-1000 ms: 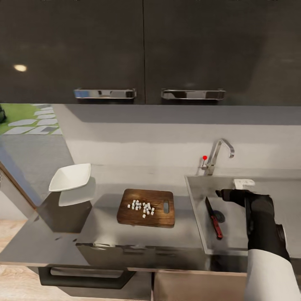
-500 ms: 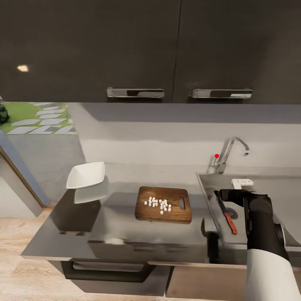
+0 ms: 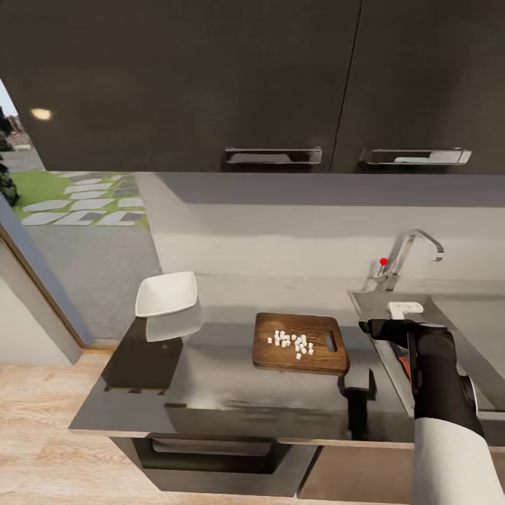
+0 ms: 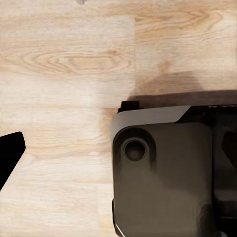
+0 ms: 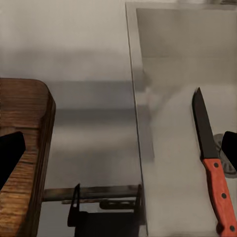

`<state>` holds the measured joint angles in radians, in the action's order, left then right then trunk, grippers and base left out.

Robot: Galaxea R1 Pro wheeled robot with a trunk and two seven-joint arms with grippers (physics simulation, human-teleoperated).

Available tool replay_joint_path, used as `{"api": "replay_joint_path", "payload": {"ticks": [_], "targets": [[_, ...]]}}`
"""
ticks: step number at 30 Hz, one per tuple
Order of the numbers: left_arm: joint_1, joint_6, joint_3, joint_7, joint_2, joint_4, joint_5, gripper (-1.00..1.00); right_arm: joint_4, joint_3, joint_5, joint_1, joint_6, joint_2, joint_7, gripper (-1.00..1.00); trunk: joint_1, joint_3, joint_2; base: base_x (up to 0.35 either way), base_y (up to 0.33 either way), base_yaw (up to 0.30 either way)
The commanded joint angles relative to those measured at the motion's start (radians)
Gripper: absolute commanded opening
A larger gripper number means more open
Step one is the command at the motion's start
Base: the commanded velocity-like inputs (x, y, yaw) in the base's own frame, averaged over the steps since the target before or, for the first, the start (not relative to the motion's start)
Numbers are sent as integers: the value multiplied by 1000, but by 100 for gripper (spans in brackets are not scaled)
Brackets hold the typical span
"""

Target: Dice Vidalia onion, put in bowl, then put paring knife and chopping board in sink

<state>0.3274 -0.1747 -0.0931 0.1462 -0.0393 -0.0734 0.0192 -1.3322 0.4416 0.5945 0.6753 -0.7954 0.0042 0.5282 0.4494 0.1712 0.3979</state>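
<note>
From my head camera, my right pincer (image 3: pixel 372 327) hangs over the edge of the rectangular stainless-steel sink (image 3: pixel 449 312), its opening hard to read here. The dark brown wooden chopping board (image 3: pixel 301 343) carries the white diced onion (image 3: pixel 293 341); the shallow white squarish bowl (image 3: pixel 166 293) sits well apart. Tilting that board could spill dice onto the grey reflective countertop (image 3: pixel 210 379).

My right wrist camera adds the red-handled paring knife (image 5: pixel 213 163) lying in the sink, fingers spread wide, empty.

My left wrist camera faces pale wooden floor (image 4: pixel 64 64); that pincer's state I cannot tell.

Brown chopping board (image 3: pixel 301 343), white bowl (image 3: pixel 166 293), red-handled paring knife (image 5: pixel 213 164).
</note>
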Motion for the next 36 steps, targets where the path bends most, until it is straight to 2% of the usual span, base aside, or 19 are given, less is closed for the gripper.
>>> {"api": "replay_joint_path", "payload": {"ticks": [1,8,20,36], "targets": [[2,-7,-8,4,-1,-5,2,100,-1,2,10,1,-2,0,8,100,1,2,2,0,13,0],[2,-6,-8,4,-1,-5,2,100,-1,-1,10,1,-5,6,7,100,1,1,2,0,150,-23],[2,-6,-8,4,-1,-5,2,100,0,-3,10,1,-7,10,7,100,1,-10,2,0,273,-153],[2,-6,-8,4,-1,-5,2,100,33,1,7,1,-3,7,10,100,1,-9,2,0,13,-7]]}}
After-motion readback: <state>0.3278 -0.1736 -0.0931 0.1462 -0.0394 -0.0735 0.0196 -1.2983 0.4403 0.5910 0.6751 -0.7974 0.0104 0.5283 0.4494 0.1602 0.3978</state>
